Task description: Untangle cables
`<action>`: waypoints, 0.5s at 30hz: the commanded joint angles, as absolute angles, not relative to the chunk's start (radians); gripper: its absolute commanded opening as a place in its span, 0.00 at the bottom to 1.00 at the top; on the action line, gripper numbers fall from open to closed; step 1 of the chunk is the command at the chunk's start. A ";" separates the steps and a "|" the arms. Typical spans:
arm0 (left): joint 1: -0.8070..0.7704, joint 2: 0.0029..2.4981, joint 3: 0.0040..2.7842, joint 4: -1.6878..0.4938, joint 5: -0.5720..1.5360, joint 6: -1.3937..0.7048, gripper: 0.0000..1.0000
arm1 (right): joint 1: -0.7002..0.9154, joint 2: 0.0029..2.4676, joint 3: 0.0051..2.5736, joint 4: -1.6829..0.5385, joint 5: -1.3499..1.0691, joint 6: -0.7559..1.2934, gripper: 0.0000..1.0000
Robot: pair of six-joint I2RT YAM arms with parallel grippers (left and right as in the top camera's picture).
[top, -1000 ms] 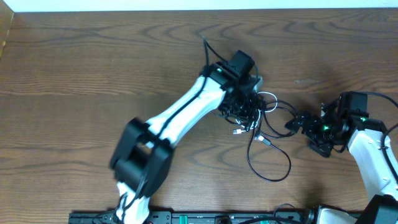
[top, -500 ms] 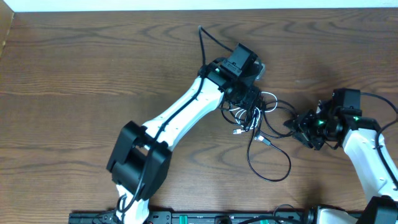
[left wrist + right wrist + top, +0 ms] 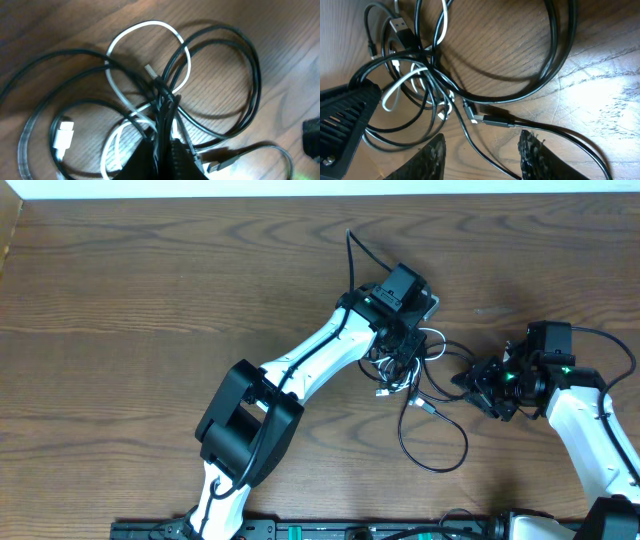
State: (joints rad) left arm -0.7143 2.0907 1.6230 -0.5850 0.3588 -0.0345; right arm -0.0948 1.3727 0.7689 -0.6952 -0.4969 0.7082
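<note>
Several thin black and white plug-ended cables (image 3: 415, 375) lay knotted right of centre, none freed yet. The left gripper (image 3: 162, 107) pinched the knot's black strands; the right gripper (image 3: 482, 144) stood nearby, jaws apart.

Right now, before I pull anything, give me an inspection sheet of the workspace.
Surface: dark wooden table, no spills seen.
Job's things: black cables and a white cable knotted in one tangle; one black loop trails toward the near edge.
Clutter: nothing seen.
Grippers: left gripper fingers shut on black cables at the knot; right gripper fingers apart, a thin black strand running between them, not gripped; black plug just ahead.
Cables: left arm's own wire arcs above the wrist, apart from the tangle.
Surroundings: pale strip past the far edge; black rail at the near edge.
</note>
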 commanded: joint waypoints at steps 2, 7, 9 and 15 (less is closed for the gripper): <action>-0.713 2.098 1.621 -0.620 0.360 0.008 0.08 | -0.089 1.373 0.770 -0.698 -0.488 0.718 0.40; -0.713 2.098 1.621 -0.679 0.466 0.046 0.07 | -0.090 1.373 0.770 -0.708 -0.518 0.814 0.27; -0.713 2.098 1.621 -0.693 0.512 0.067 0.07 | -0.090 1.373 0.770 -0.704 -0.518 0.851 0.27; -0.713 2.098 1.621 -0.703 0.644 0.159 0.07 | -0.090 1.373 0.770 -0.696 -0.546 0.959 0.38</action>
State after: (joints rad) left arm -0.7143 2.0907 1.6230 -0.7006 0.5320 0.0792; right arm -0.0948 1.3727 0.7689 -0.6956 -0.5091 0.8581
